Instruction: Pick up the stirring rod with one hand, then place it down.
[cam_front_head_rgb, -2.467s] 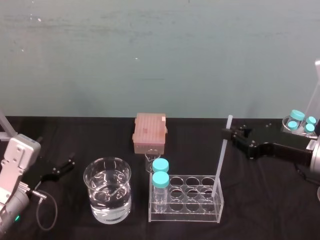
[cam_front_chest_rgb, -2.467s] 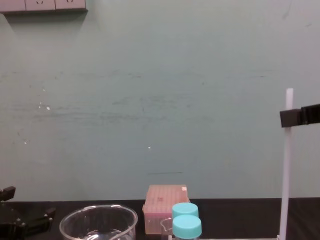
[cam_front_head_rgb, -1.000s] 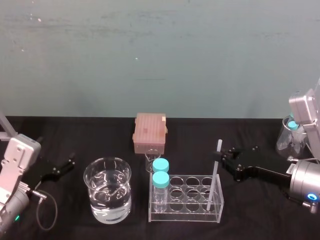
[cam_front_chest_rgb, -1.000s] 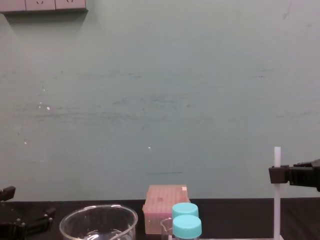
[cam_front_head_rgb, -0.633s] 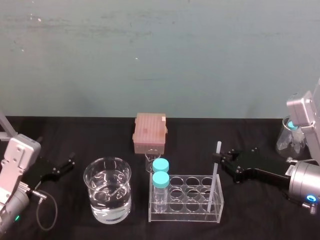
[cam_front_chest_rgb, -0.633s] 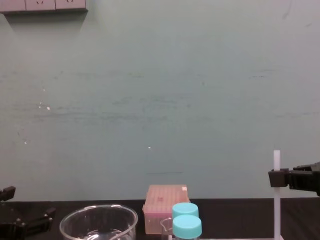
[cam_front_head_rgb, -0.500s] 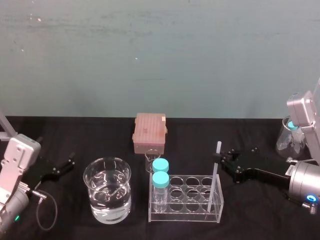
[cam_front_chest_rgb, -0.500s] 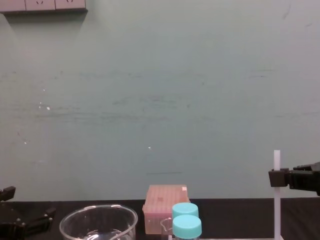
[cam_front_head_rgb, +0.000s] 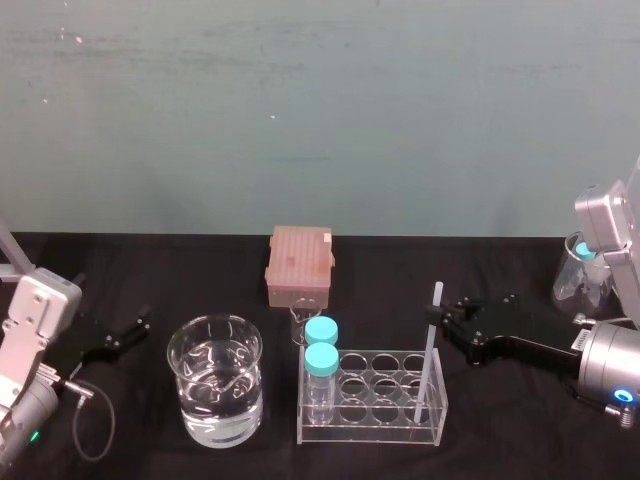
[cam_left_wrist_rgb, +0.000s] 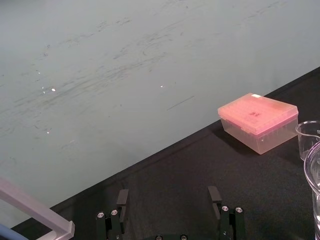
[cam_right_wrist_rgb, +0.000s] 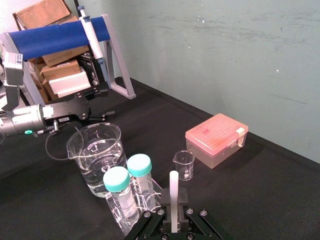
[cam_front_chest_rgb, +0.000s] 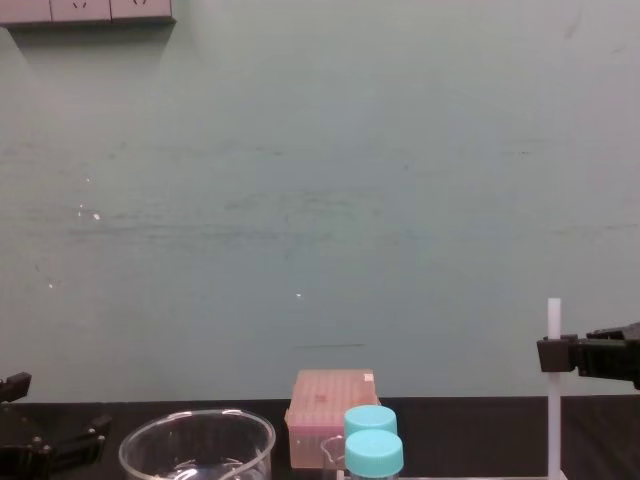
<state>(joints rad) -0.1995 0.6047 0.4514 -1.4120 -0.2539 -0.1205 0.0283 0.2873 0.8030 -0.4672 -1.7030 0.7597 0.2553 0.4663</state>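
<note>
Right gripper (cam_right_wrist_rgb: 173, 214): we see its jaws closed on the stirring rod (cam_right_wrist_rgb: 173, 186), which stands upright.
Blue-capped bottles (cam_right_wrist_rgb: 117, 181): two, at the opposite end of the rack from the rod.
Large beaker (cam_right_wrist_rgb: 96, 152): we see water in it; it is near the bottles.
Pink box (cam_right_wrist_rgb: 217, 139): lid closed, on the black surface (cam_right_wrist_rgb: 265, 200).

We are seeing soft, even light across the wall (cam_front_head_rgb: 320, 100); the black table (cam_front_head_rgb: 200, 270) is reading dark, and small glints are showing on the beaker (cam_front_head_rgb: 215, 385).
</note>
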